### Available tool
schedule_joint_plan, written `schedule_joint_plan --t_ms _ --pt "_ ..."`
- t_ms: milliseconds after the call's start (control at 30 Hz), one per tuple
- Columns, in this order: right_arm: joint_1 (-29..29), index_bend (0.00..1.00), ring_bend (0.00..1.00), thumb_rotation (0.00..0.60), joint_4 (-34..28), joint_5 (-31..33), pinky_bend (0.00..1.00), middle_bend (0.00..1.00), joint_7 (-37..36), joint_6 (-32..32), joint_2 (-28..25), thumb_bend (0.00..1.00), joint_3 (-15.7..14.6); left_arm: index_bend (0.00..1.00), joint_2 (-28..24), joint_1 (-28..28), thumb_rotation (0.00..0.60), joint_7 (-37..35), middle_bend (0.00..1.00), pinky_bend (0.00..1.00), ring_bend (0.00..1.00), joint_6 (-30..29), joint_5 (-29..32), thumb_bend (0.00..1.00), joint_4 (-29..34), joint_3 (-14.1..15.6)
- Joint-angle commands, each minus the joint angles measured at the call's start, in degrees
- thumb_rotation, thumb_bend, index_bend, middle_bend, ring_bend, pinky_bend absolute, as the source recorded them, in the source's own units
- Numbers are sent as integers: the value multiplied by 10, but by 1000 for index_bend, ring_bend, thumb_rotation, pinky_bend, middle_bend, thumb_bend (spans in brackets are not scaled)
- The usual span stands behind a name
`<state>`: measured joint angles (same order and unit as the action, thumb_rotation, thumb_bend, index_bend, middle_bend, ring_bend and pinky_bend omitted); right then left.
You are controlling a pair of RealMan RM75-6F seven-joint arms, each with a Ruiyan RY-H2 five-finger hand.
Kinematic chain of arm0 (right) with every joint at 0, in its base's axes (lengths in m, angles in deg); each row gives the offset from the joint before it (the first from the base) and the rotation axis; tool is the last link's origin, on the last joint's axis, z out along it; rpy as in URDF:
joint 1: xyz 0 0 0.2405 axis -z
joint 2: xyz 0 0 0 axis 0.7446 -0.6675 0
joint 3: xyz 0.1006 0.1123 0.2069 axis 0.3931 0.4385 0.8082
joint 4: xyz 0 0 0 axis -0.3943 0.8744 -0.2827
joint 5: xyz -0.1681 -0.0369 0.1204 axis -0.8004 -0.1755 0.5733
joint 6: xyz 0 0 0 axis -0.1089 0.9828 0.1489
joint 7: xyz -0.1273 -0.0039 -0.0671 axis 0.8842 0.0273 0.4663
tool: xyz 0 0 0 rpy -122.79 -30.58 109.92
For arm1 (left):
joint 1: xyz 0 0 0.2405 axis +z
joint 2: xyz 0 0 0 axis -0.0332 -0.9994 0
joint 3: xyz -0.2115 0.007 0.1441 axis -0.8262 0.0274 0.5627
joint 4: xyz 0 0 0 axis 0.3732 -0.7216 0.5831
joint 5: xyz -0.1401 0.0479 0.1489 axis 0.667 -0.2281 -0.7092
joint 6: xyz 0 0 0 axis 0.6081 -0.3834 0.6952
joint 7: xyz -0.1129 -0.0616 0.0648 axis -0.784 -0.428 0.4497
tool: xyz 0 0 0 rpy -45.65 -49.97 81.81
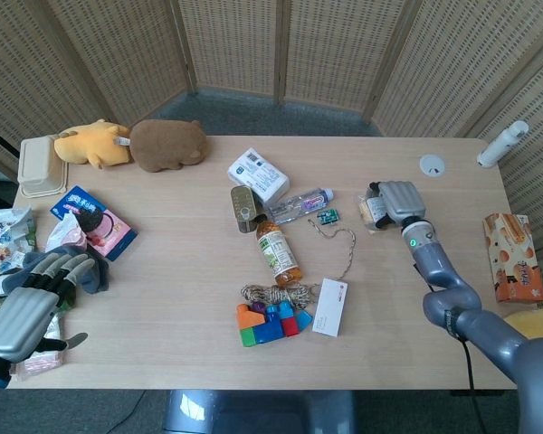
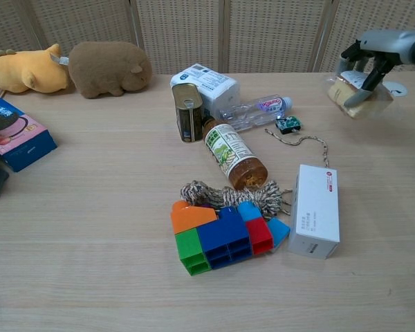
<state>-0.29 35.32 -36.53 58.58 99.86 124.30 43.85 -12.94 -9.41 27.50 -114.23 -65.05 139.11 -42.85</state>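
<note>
My right hand (image 1: 398,202) (image 2: 371,58) grips a small clear-wrapped tan snack packet (image 1: 375,209) (image 2: 355,98) and holds it above the table's right side, clear of the surface. To its left lie a small green object beside a thin cord (image 1: 328,216) (image 2: 288,124) and a plastic water bottle (image 1: 300,204). My left hand (image 1: 25,306) hangs off the table's left edge with its fingers apart, holding nothing. It is beside a dark grey cloth (image 1: 92,268) and several snack bags (image 1: 11,231).
Mid-table lie a tin can (image 2: 187,112), an amber bottle (image 2: 234,153), a white packet (image 2: 205,81), a rope bundle (image 2: 228,196), toy blocks (image 2: 218,236) and a white box (image 2: 315,209). Two plush toys (image 1: 131,145) sit far left. A blue box (image 1: 95,221) lies near the left edge.
</note>
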Motion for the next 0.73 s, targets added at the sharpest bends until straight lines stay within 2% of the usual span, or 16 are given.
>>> schedule_joint_plan --t_ms 33,200,300,500,733 --pt "66 628 562 600 -212 50 679 773 102 100 -139 18 17 0 -1 7 600 -7 0 0 0 -12 -11 0 0 4" --pt "95 627 562 600 -335 82 679 773 148 153 -211 14 26 0 -3 15 600 -20 0 0 0 -25 -29 0 -3 9" --pt "104 626 565 600 -381 89 679 773 161 174 -238 13 29 0 -1 20 600 -26 0 0 0 -31 -40 0 -6 13" --pt "112 627 573 600 -435 96 680 775 177 196 -268 12 30 0 3 29 600 -39 0 0 0 -43 -51 0 -15 19" --pt "111 628 572 600 -457 104 679 775 193 205 -275 11 24 0 7 29 600 -51 0 0 0 -42 -52 0 -26 19"
